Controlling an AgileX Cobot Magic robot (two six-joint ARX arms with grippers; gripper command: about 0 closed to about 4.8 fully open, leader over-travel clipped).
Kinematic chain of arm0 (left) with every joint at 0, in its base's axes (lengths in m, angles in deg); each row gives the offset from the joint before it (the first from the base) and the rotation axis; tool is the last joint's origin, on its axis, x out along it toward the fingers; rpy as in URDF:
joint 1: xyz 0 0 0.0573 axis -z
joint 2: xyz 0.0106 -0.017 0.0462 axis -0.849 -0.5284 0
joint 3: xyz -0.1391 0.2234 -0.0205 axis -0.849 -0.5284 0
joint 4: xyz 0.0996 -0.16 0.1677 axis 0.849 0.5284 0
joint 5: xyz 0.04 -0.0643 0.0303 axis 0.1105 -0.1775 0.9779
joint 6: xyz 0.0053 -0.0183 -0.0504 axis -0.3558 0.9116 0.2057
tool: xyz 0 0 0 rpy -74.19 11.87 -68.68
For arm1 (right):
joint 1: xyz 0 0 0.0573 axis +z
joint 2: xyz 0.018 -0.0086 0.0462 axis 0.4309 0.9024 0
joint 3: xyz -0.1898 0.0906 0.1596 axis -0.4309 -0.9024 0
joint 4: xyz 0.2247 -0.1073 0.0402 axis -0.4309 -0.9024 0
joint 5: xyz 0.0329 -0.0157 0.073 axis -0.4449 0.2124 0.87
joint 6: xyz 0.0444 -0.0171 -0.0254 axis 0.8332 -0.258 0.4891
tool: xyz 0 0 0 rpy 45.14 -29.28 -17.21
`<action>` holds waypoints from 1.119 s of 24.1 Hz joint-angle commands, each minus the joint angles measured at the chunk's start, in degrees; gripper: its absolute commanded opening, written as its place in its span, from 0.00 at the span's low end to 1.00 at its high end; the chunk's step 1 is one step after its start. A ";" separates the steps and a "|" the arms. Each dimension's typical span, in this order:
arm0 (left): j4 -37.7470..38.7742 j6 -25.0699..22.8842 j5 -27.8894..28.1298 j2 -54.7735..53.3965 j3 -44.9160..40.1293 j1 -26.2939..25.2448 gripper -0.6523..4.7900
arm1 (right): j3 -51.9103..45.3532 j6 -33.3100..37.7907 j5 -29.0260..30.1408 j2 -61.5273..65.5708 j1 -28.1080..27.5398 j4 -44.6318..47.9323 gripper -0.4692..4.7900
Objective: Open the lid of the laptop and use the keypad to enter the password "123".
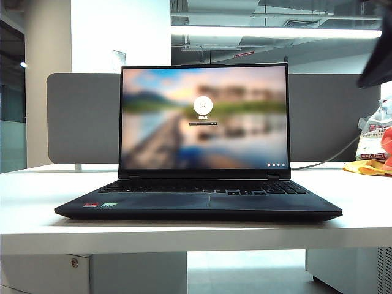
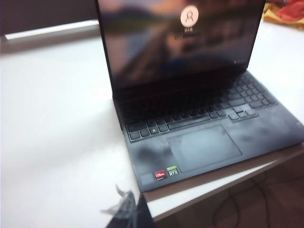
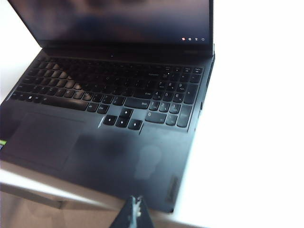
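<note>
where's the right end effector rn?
The right end effector hangs shut above the laptop's front right corner, off the keypad. In the exterior view, only a dark arm part shows at the upper right edge.

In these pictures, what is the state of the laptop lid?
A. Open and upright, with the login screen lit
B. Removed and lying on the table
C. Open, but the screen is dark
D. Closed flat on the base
A: the lid stands upright above the keypad and shows a lit login picture with a round user icon.
</note>
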 commanded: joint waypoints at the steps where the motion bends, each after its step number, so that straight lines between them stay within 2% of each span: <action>1: -4.35 0.22 0.00 0.00 -3.19 0.04 0.11 | -3.74 0.24 0.00 -5.57 0.02 0.46 0.09; 11: -8.48 0.20 1.46 -0.02 -4.96 0.02 0.11 | -12.94 0.22 -0.02 -19.87 0.00 0.42 0.09; 27: -8.24 0.22 1.27 0.00 -4.96 0.02 0.11 | -13.22 0.17 0.00 -27.50 -0.02 0.33 0.09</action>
